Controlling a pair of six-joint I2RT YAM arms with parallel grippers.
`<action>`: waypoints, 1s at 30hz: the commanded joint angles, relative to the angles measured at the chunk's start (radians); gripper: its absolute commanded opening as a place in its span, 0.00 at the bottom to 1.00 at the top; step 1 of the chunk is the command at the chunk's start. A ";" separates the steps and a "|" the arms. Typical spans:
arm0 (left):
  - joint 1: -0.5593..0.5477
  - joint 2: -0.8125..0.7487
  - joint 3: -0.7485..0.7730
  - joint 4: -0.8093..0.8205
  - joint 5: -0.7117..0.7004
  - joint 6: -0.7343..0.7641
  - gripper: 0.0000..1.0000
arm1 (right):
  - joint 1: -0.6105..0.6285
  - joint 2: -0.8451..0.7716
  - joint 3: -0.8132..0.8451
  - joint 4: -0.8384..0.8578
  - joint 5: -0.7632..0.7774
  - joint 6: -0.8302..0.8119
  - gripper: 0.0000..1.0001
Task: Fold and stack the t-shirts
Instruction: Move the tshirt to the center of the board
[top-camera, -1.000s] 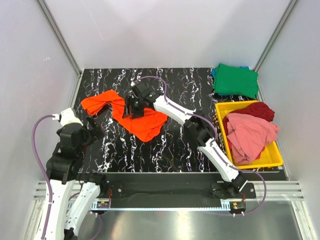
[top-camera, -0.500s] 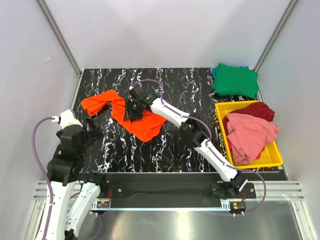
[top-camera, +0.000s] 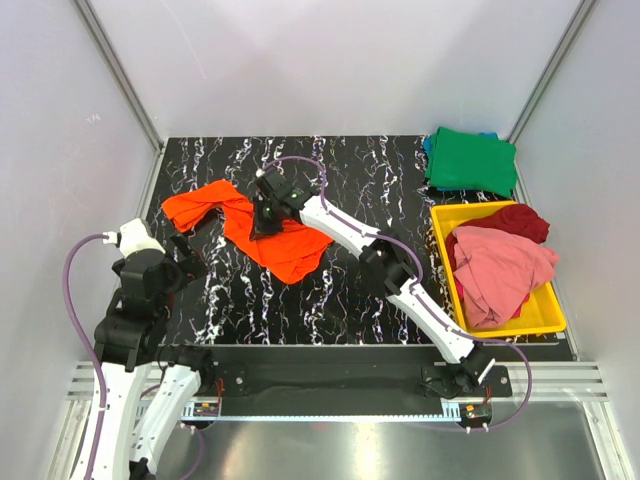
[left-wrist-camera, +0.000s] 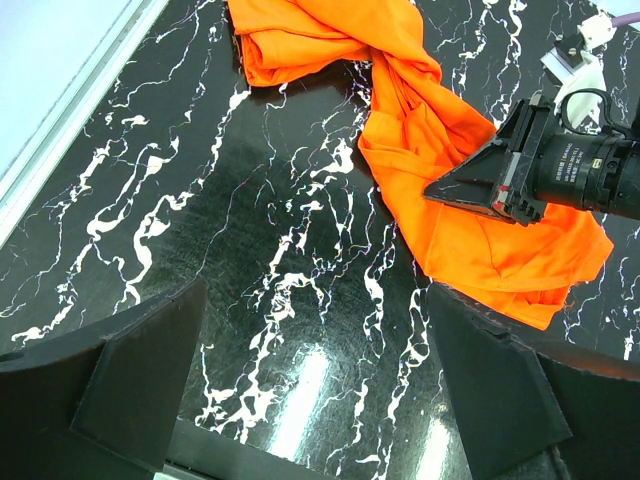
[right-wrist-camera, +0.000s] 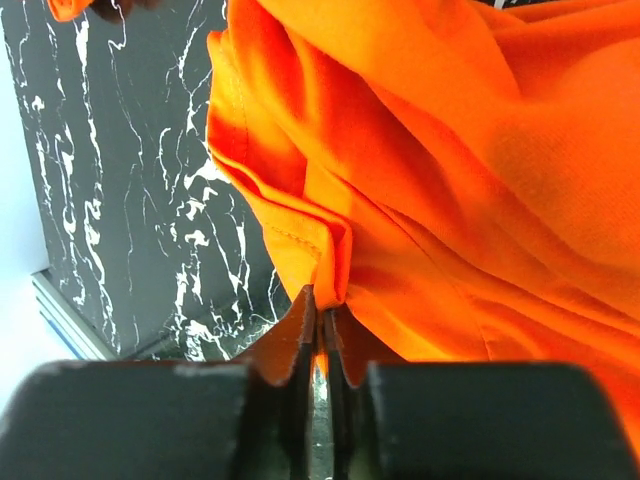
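Orange cotton lies rumpled on the black white-veined marble tabletop (top-camera: 350, 170). This bright orange t-shirt (top-camera: 285, 250) (left-wrist-camera: 440, 170) (right-wrist-camera: 450, 150) sits right under the right gripper (top-camera: 263, 220) (left-wrist-camera: 440, 190) (right-wrist-camera: 318, 312), spreading toward the near side of it. A twisted, bunched part runs off to the gripper's left. In the right wrist view the two dark fingers are pressed together with a stitched fold of the shirt's edge pinched between them. The right arm's white forearm reaches across the table to that spot, and in the left wrist view the gripper's black body covers a patch of the fabric. The left gripper (top-camera: 190, 260) (left-wrist-camera: 320, 400) hangs well apart from the shirt, on its near left side. Its jaws are spread wide with only marble between them. Far to the right of the right gripper, at the back corner, rests a folded green t-shirt (top-camera: 470, 160) with a blue t-shirt's edge (top-camera: 428, 146) showing beneath it. Nearer than that stands a yellow plastic tray (top-camera: 440, 215) holding a dark red t-shirt (top-camera: 518, 220) and, heaped over it, a pink t-shirt (top-camera: 500, 272), both loose.
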 joint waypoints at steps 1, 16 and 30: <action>0.002 -0.002 -0.009 0.048 -0.032 0.002 0.99 | 0.011 0.009 0.023 0.035 0.013 -0.012 0.03; 0.002 0.072 0.032 0.039 0.030 0.003 0.99 | -0.050 -0.775 -0.799 0.045 0.408 -0.285 0.00; 0.002 0.316 -0.001 0.151 0.175 -0.144 0.96 | -0.414 -1.577 -1.535 0.028 0.643 -0.134 0.00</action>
